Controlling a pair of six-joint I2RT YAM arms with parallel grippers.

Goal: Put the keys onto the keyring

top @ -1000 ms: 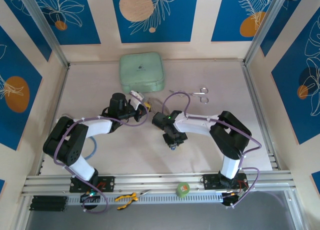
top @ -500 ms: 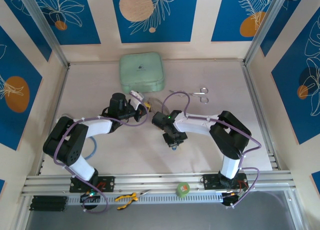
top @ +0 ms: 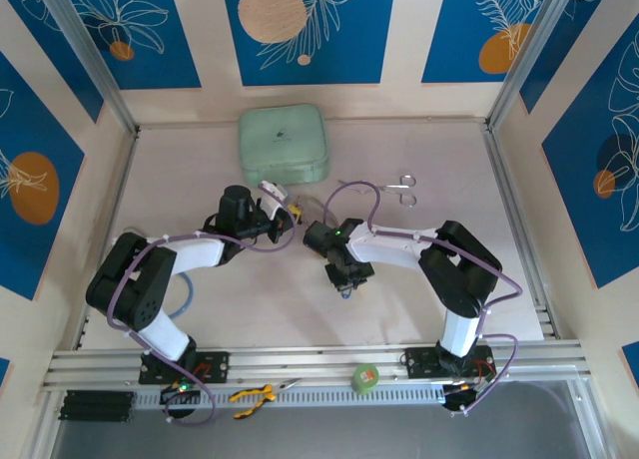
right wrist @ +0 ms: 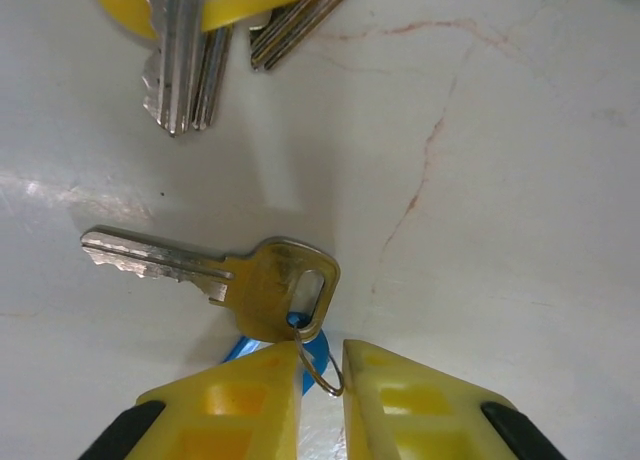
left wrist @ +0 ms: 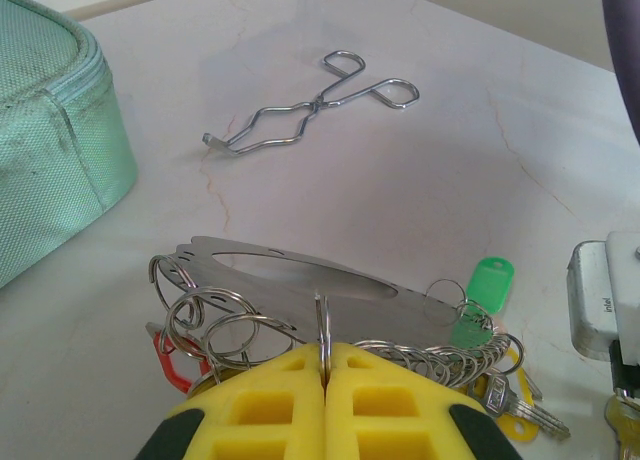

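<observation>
Clamping our left gripper (left wrist: 325, 365) on the keyring (left wrist: 322, 325), we hold it well above the table (left wrist: 420, 170), tagged keys (left wrist: 480, 290) bunched beside it. Our right gripper (right wrist: 322, 365), fingers slightly apart, straddles a brass key's (right wrist: 215, 270) small ring (right wrist: 318, 365).

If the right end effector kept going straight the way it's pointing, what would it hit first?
Probably the brass key lying just ahead of the right end effector, its small ring between the fingertips; depth is unclear.

yellow claw (right wrist: 322, 390), brass key (right wrist: 215, 275), blue tag (right wrist: 315, 355)
</observation>
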